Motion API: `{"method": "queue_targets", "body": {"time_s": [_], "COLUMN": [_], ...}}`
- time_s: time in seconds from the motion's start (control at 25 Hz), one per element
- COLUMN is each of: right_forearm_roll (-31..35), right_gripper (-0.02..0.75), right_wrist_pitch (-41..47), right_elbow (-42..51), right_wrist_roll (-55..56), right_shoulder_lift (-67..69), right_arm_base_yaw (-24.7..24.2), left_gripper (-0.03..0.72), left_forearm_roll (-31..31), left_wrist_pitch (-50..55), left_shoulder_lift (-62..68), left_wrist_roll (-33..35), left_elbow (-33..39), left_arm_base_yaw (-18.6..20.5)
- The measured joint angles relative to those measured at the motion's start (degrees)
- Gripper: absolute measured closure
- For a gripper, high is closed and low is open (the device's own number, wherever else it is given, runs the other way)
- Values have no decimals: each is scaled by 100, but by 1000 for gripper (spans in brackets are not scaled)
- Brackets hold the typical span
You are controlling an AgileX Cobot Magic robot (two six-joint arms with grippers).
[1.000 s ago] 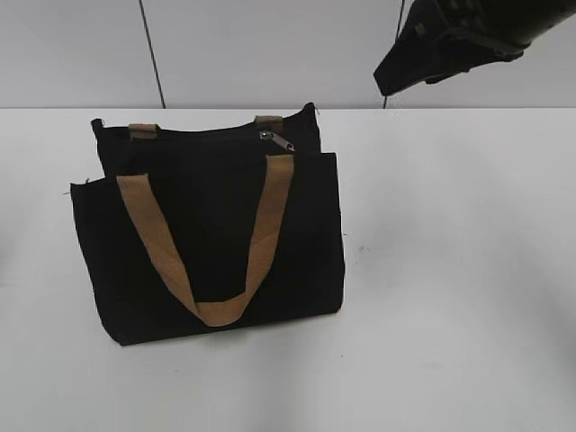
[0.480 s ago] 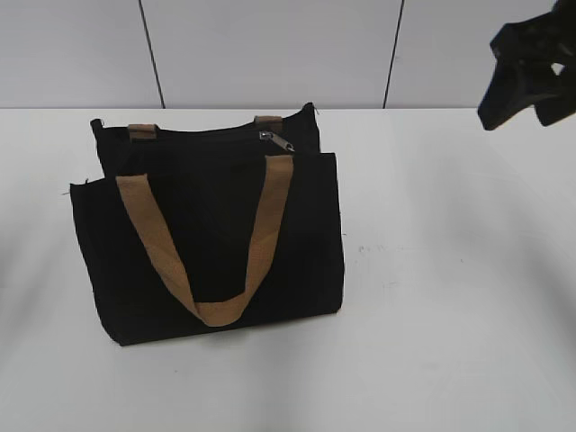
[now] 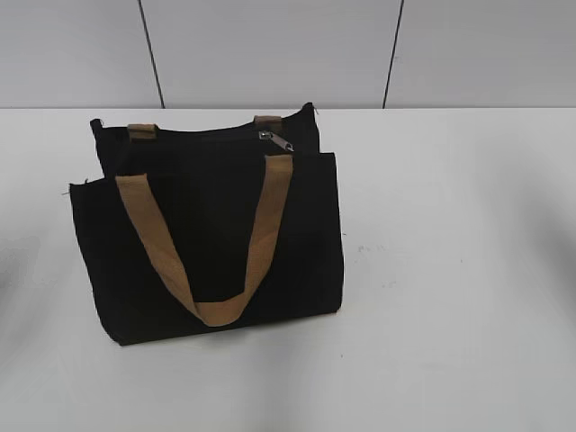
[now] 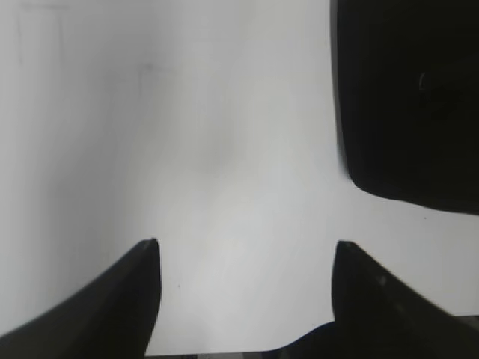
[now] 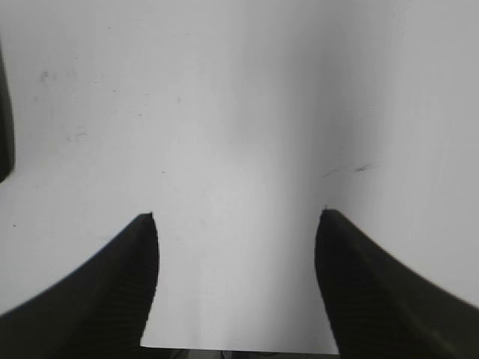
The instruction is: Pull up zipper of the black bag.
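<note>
Black bag (image 3: 207, 238) lies alone on white table (image 3: 450, 297), left of centre in ext. view; neither arm shows there.

One bag, one zipper (image 3: 202, 133) along its far top edge, w/ one small silver-grey pull tab (image 3: 277, 140) sitting near the right end, just above the front strap's right leg. Two tan handles: front loop (image 3: 211, 243) draped flat over the pocket panel, rear handle (image 3: 142, 130) seen only as two short stubs at the top edge. Left gripper (image 4: 243, 250): two fingers spread wide over bare table, nothing between, one dark bag edge at upper right of its wrist view. Right gripper (image 5: 236, 217): two fingers likewise wide apart, holding nothing, over table.
</note>
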Motion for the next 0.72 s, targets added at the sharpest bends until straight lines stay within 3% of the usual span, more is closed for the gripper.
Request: {"method": "queue_targets", "body": {"time_s": [0.36, 0.72], "right_forearm_roll": [170, 404], "right_gripper": [230, 230], "right_wrist_pitch": [22, 86], "right_elbow": [2023, 3714], "right_wrist_roll": [-209, -239], "right_shoulder_lift": [-1700, -4631], "right_arm_base_yaw": [-72, -74], "left_gripper": [156, 173], "left_forearm_roll": [185, 240], "left_wrist_pitch": [979, 1080], "left_shoulder_lift": [-320, -1721], "left_wrist_roll": [17, -6], "left_elbow": [-11, 54], "left_arm_base_yaw": [0, 0]}}
